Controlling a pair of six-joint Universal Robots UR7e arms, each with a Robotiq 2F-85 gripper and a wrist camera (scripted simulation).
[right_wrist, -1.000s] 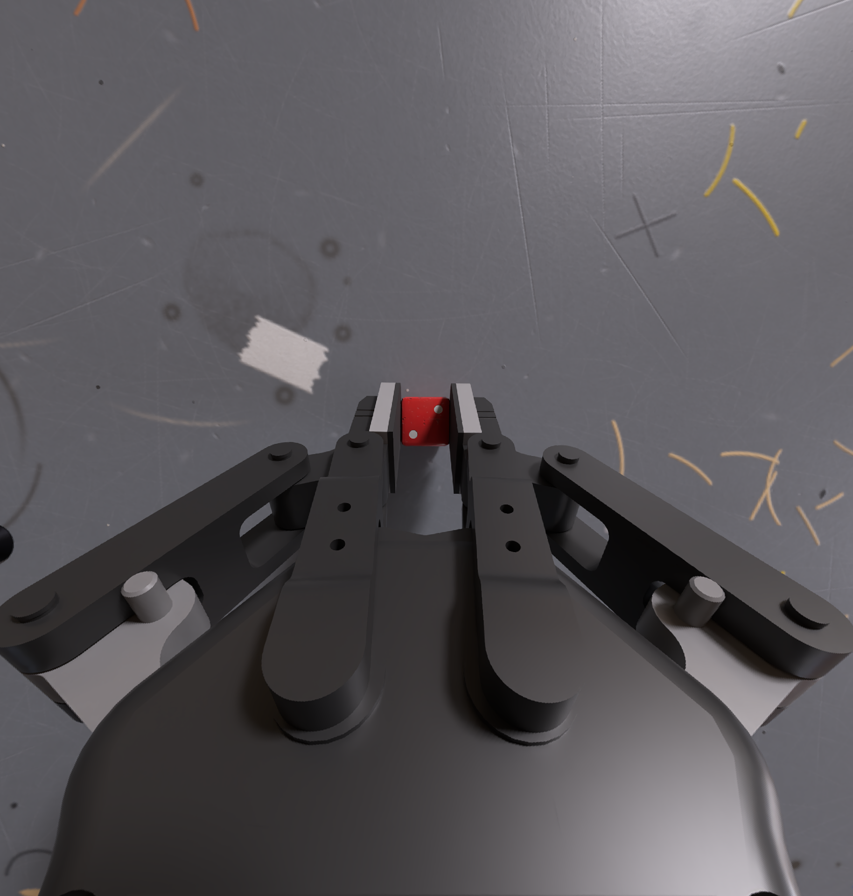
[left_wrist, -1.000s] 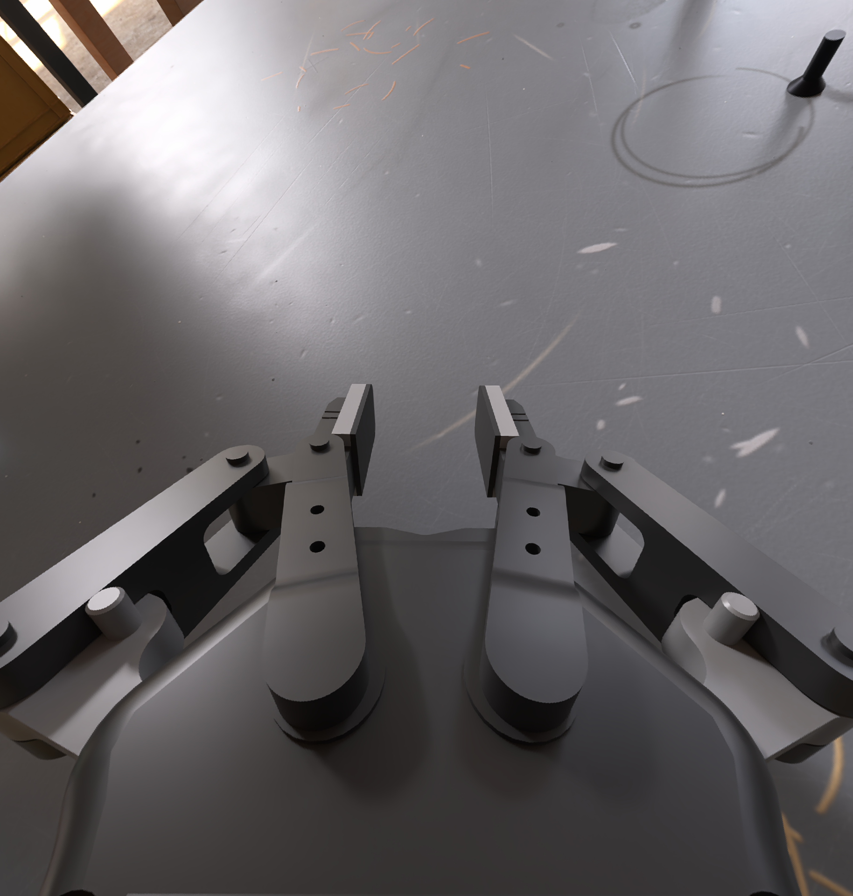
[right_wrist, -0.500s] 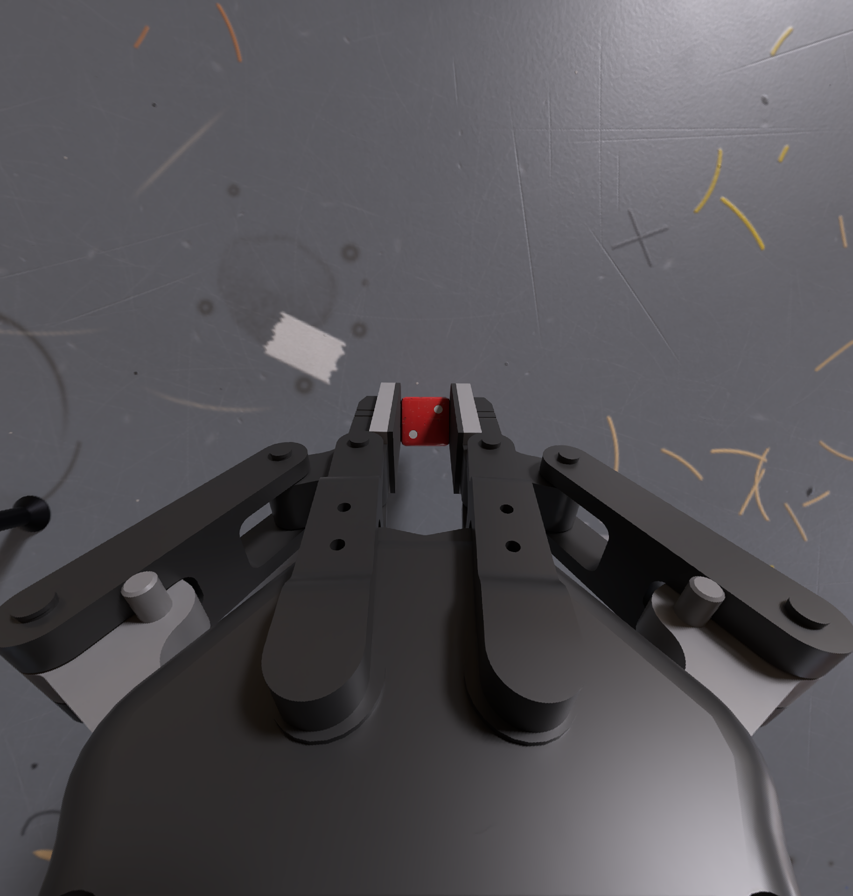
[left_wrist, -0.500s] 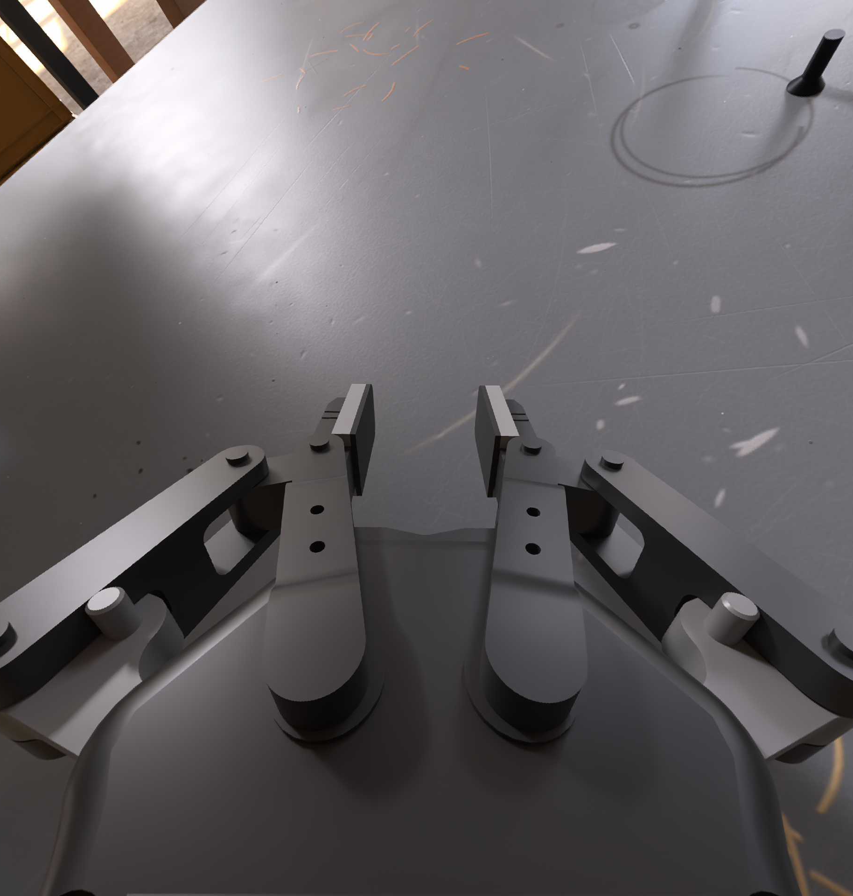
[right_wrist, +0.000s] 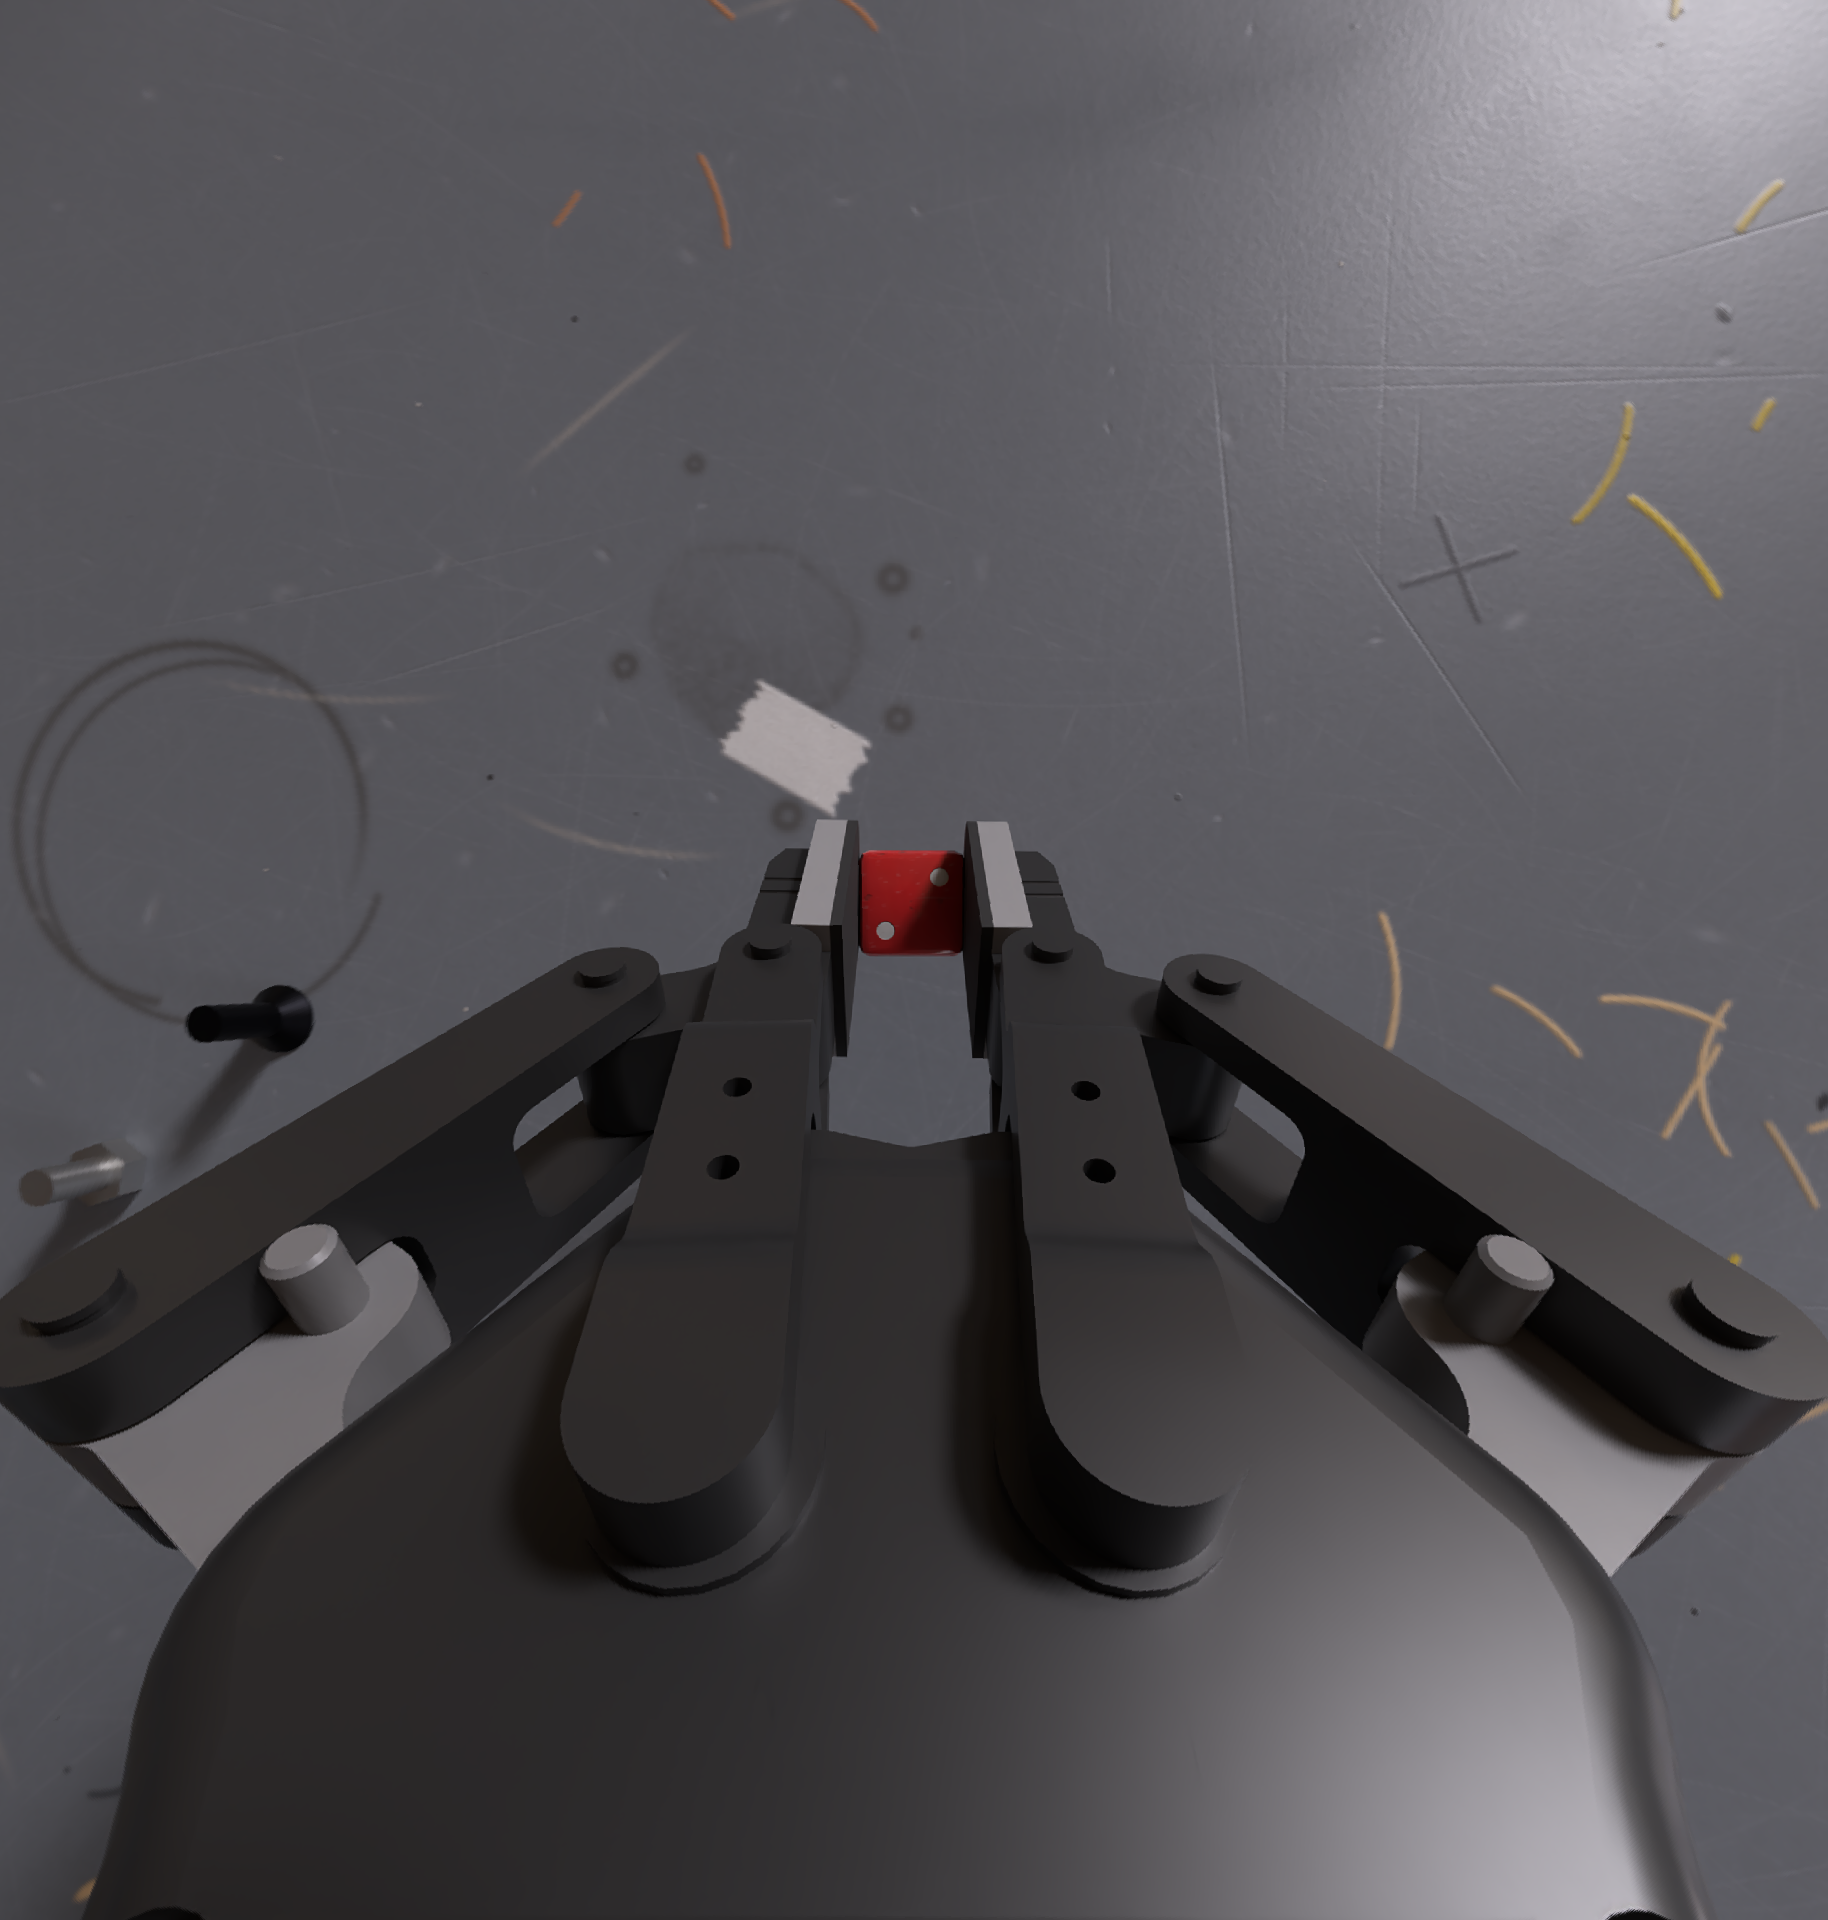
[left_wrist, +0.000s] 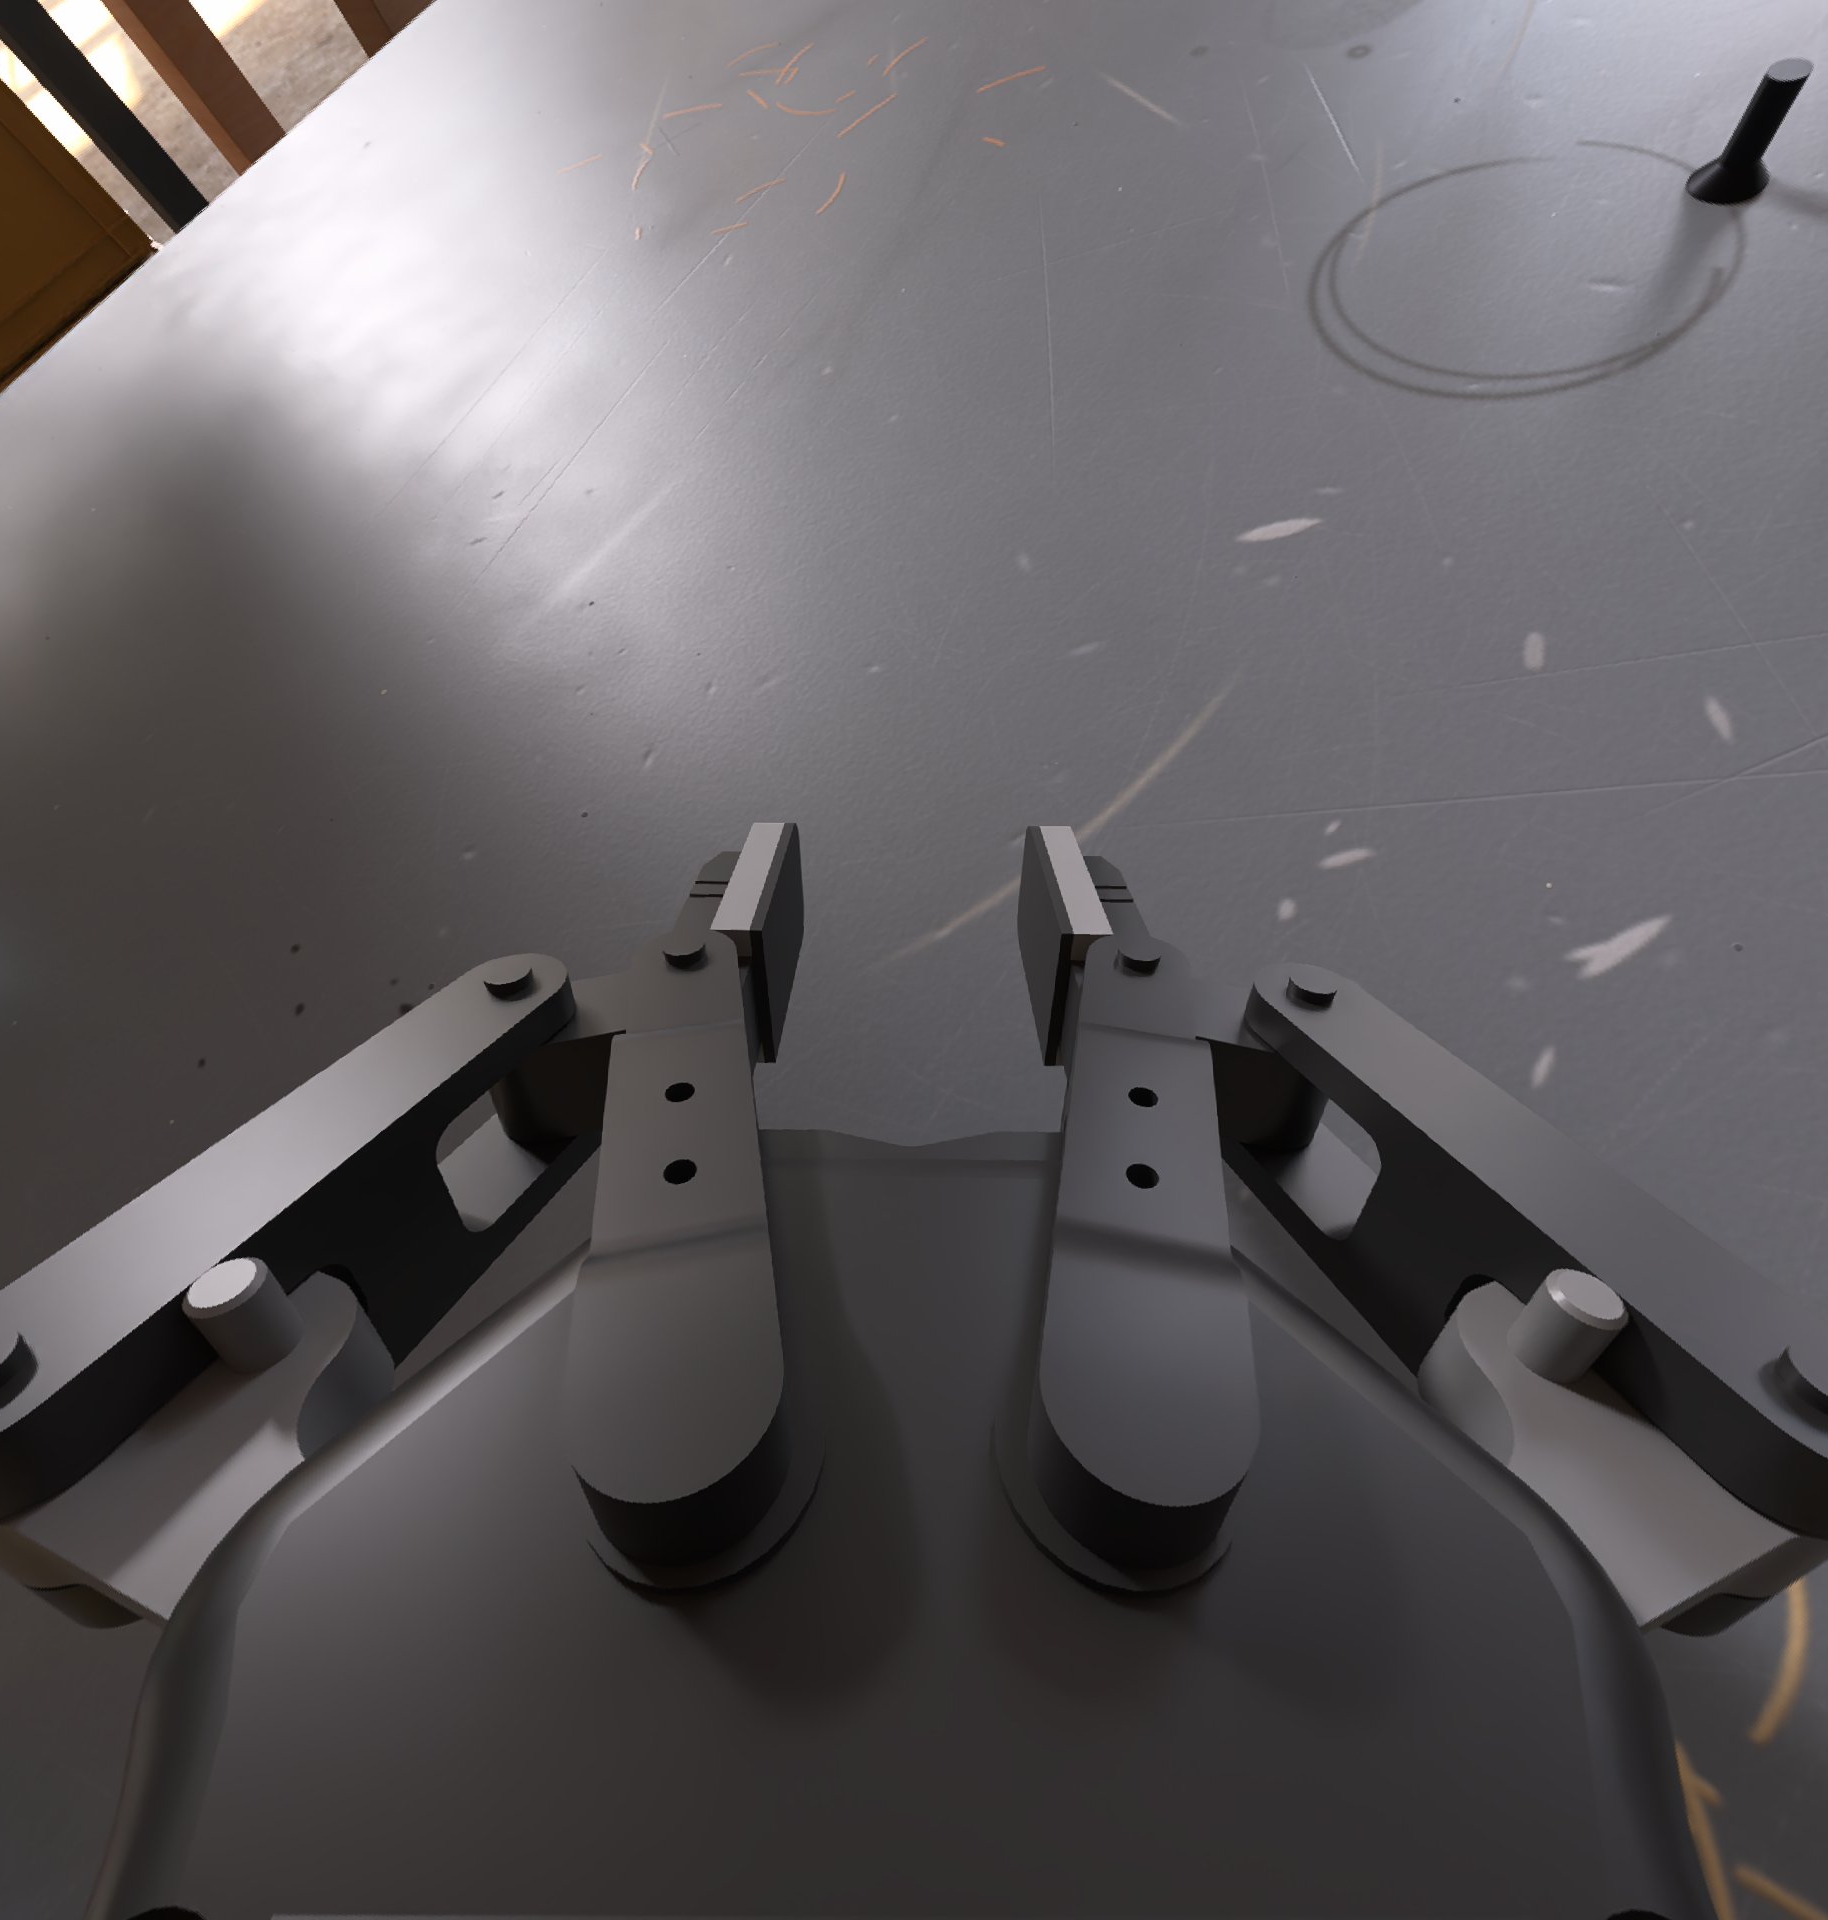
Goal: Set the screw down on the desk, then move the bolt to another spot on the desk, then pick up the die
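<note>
The right gripper [right_wrist: 911,883] is clamping the red die [right_wrist: 911,902] between its two fingertips, holding it clear above the grey desk [right_wrist: 1149,364] — a white scrap of tape [right_wrist: 794,758] is lying on the surface beyond it. Off to its left, the black screw [right_wrist: 250,1016] is standing head-down on the desk at the edge of a scratched ring, and the small silver bolt [right_wrist: 70,1179] is standing just beside it. The left gripper [left_wrist: 911,914] is hanging over the desk with its fingers spread and nothing between them — the same screw [left_wrist: 1746,145] is showing far off at the upper right of its view.

workshop — scratched, shaving-strewn desk [right_wrist: 1097,312]
</note>
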